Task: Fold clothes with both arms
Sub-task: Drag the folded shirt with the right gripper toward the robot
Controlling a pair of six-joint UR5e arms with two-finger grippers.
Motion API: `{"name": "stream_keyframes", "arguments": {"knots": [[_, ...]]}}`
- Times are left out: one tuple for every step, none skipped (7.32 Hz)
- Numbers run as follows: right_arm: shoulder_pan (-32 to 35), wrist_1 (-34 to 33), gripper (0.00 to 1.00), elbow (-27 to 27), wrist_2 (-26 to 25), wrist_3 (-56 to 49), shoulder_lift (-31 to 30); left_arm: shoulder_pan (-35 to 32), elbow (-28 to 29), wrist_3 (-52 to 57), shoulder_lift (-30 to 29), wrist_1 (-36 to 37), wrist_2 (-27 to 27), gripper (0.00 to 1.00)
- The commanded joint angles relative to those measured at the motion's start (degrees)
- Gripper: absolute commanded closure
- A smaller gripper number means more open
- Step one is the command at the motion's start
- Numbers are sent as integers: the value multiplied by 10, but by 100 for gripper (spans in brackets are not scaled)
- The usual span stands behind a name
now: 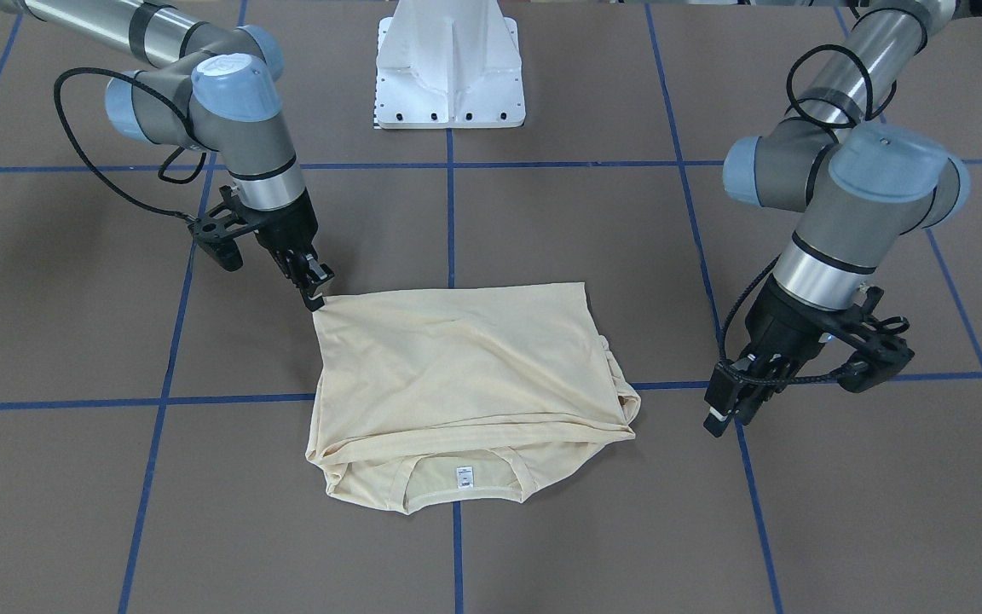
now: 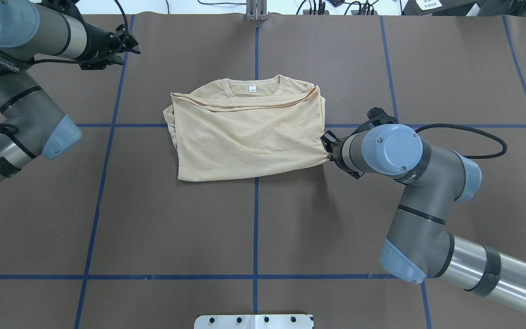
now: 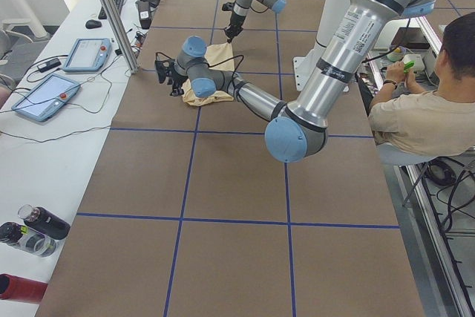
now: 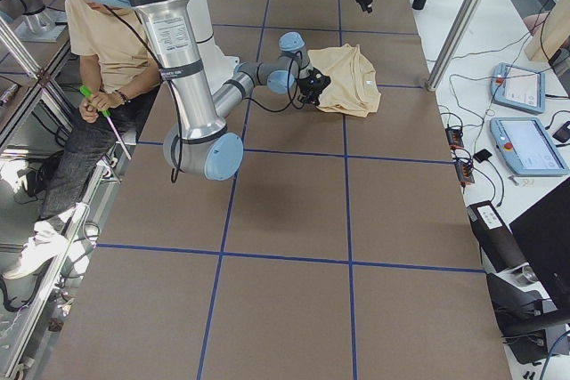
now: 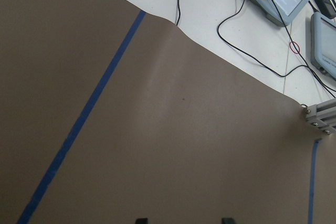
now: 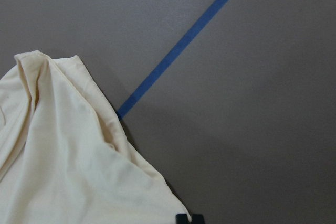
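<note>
My right claw (image 1: pixel 315 296) is clamped tight on one corner of the folded shirt (image 1: pixel 457 358) mid table (image 1: pixel 542 529), left claw (image 1: pixel 728 419) spread and empty off aside, so I reckon a one-sided tug could drag the fold apart

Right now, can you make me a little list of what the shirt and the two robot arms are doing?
T-shirt: pale yellow, folded over, lying on the brown table
Neck label: white, showing inside the collar, on the side away from the robot
Right gripper: shut on one corner of the T-shirt, on the robot's side
Left gripper: open, holding nothing, beside the T-shirt and not touching it
Chest print: not in sight
</note>
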Motion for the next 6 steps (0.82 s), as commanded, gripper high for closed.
{"name": "stream_keyframes", "arguments": {"knots": [[-68, -140, 100, 152, 3, 3, -49, 1, -1, 5, -2, -1, -1, 44], [-135, -196, 100, 189, 3, 14, -53, 0, -2, 16, -1, -1, -2, 44], [-203, -247, 100, 232, 7, 29, -52, 0, -2, 17, -3, -1, -3, 44], [-252, -275, 100, 245, 9, 44, -46, 2, -2, 17, -4, -1, -4, 44], [-262, -276, 93, 246, 10, 45, -52, 4, -5, 17, -6, -2, -6, 44], [-284, -277, 19, 245, 8, 45, -56, 11, -20, 14, -6, -3, -25, 44]]}}
